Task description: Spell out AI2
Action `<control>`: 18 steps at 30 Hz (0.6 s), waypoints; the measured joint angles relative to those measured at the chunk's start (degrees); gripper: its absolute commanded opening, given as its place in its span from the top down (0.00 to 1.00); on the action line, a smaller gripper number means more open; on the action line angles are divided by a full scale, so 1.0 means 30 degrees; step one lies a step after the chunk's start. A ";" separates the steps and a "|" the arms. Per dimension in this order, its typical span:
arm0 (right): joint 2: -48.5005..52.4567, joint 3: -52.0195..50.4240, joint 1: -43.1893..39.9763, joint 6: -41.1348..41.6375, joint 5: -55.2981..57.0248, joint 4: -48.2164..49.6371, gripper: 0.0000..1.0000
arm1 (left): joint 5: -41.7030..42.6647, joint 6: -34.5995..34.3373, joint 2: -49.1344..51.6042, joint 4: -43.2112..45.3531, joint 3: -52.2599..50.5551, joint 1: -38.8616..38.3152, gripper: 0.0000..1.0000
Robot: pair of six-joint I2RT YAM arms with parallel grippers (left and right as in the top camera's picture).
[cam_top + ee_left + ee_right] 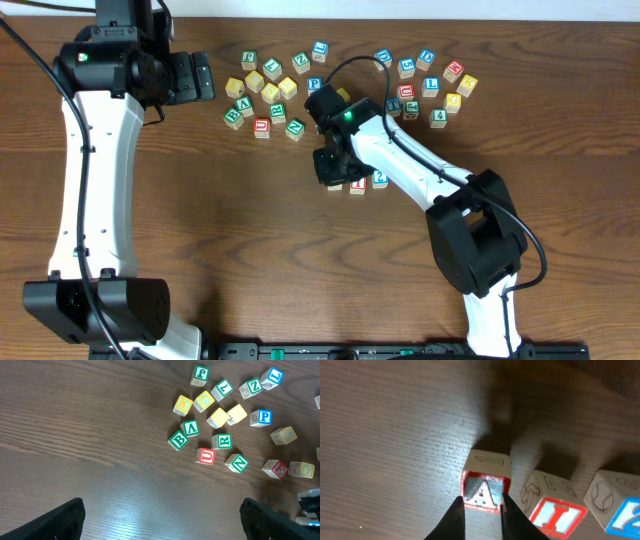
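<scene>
My right gripper (481, 521) is slightly open by a red "A" block (481, 491), with the block low at the wooden table. To its right stand a red "I" block (554, 512) and a blue "2" block (620, 510), side by side. In the overhead view the right gripper (333, 165) covers the A block, and the I block (357, 185) and 2 block (380, 179) show beside it. My left gripper (190, 77) is open and empty, high at the back left; its fingers (162, 525) frame bare table.
A cluster of loose letter blocks (265, 95) lies at the back centre-left, and another cluster (430, 85) at the back right. The left wrist view shows the left cluster, including a red "U" block (205, 456).
</scene>
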 measured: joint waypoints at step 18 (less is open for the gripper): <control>0.0022 0.0000 0.0007 0.0590 0.1195 0.0299 0.71 | 0.0000 0.0000 0.0000 0.0000 0.0000 0.0000 0.02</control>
